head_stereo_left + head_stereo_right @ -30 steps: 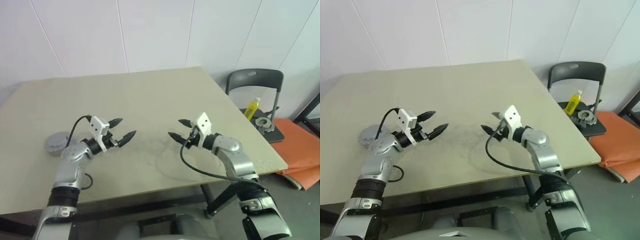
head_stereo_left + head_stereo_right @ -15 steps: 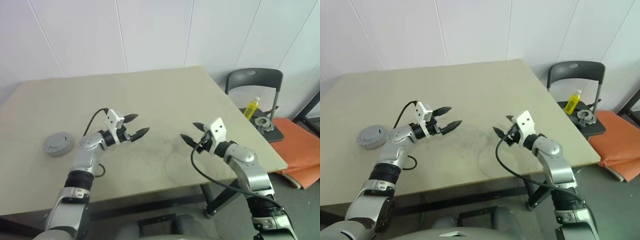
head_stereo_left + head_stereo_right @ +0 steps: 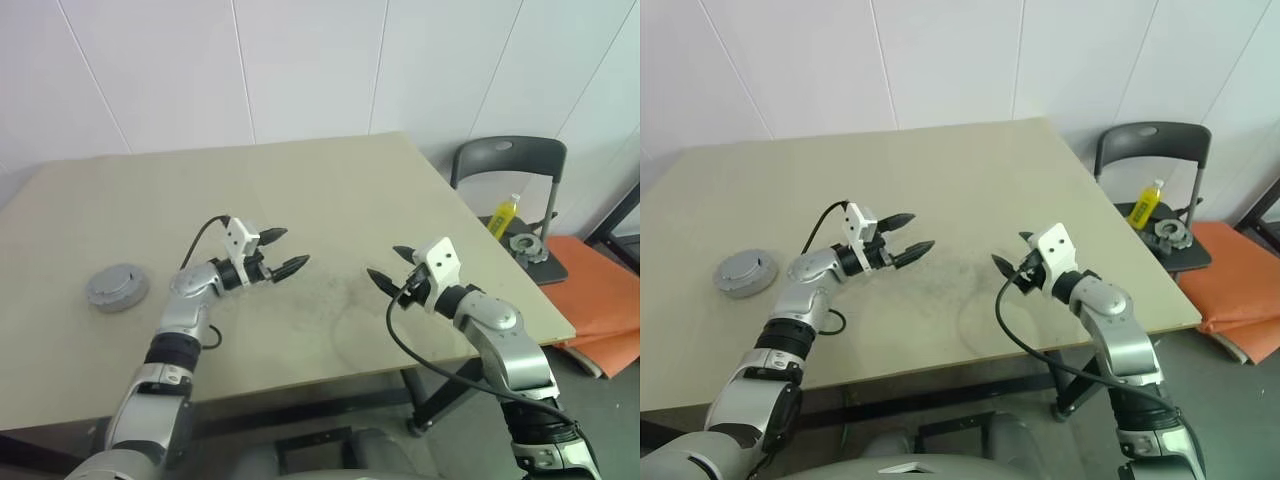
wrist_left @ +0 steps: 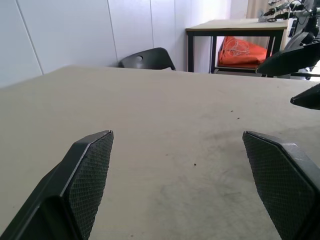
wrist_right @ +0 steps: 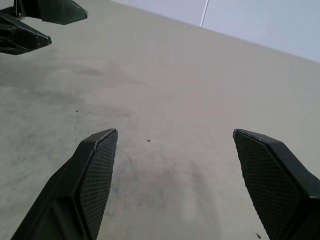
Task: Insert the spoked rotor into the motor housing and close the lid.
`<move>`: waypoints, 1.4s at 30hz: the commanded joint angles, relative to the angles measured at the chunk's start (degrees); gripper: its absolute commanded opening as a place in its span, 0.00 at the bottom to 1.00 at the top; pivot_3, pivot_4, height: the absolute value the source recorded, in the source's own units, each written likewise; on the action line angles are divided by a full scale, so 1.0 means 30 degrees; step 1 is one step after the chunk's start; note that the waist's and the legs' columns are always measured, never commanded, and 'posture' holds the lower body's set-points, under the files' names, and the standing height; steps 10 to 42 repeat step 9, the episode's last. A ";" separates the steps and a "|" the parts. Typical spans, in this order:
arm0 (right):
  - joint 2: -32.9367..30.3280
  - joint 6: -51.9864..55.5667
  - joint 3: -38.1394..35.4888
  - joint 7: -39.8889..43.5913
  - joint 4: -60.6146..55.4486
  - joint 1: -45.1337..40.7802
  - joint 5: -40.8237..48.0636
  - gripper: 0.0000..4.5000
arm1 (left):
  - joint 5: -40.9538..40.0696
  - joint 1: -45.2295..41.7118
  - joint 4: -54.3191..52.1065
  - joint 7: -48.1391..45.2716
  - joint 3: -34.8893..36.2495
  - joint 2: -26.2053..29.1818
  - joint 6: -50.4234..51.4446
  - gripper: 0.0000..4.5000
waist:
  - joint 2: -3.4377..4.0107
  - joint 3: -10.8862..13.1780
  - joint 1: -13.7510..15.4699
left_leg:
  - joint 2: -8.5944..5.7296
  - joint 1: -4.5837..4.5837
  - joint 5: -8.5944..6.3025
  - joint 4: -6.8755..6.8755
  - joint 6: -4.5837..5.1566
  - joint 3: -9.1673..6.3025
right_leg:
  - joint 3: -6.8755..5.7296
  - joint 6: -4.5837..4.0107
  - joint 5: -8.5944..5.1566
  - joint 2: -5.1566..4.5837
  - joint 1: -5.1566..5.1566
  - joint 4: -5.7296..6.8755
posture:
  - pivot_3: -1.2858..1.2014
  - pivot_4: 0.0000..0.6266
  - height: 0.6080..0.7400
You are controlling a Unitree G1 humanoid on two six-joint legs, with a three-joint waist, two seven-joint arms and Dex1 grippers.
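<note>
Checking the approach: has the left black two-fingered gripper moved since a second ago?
Yes. The left gripper has shifted toward the table's middle, away from the closed round grey metal motor housing near the left edge.

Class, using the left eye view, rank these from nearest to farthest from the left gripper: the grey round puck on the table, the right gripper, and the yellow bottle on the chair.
1. right gripper, across the table to its right.
2. grey puck, near the table's left edge; not much farther.
3. yellow bottle, off the table on the chair, far right.
</note>
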 commanded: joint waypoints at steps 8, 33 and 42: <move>0.0246 -0.0710 0.0551 0.0631 0.1268 -0.2194 -0.0005 0.87 | -0.0092 0.0488 -0.1162 0.0676 0.0613 0.0594 -0.0511 0.98 | -0.0009 0.0009 0.0018 | 0.0001 -0.0008 0.0000 -0.0008 0.0000 -0.0007 | -0.0005 -0.0001 0.0000 -0.0001 -0.0004 -0.0009 | 0.52 0.00 1.00; 0.0257 -0.0787 0.0679 0.0725 0.1459 -0.2335 -0.0073 0.87 | -0.0132 0.0598 -0.1316 0.0960 0.0752 0.0547 -0.0675 0.98 | -0.0009 0.0009 0.0018 | 0.0001 -0.0011 0.0000 -0.0010 0.0001 -0.0006 | -0.0004 0.0000 0.0000 -0.0001 -0.0003 -0.0015 | 0.52 0.00 1.00; 0.0257 -0.0787 0.0679 0.0725 0.1459 -0.2335 -0.0073 0.87 | -0.0132 0.0598 -0.1316 0.0960 0.0752 0.0547 -0.0675 0.98 | -0.0009 0.0009 0.0018 | 0.0001 -0.0011 0.0000 -0.0010 0.0001 -0.0006 | -0.0004 0.0000 0.0000 -0.0001 -0.0003 -0.0015 | 0.52 0.00 1.00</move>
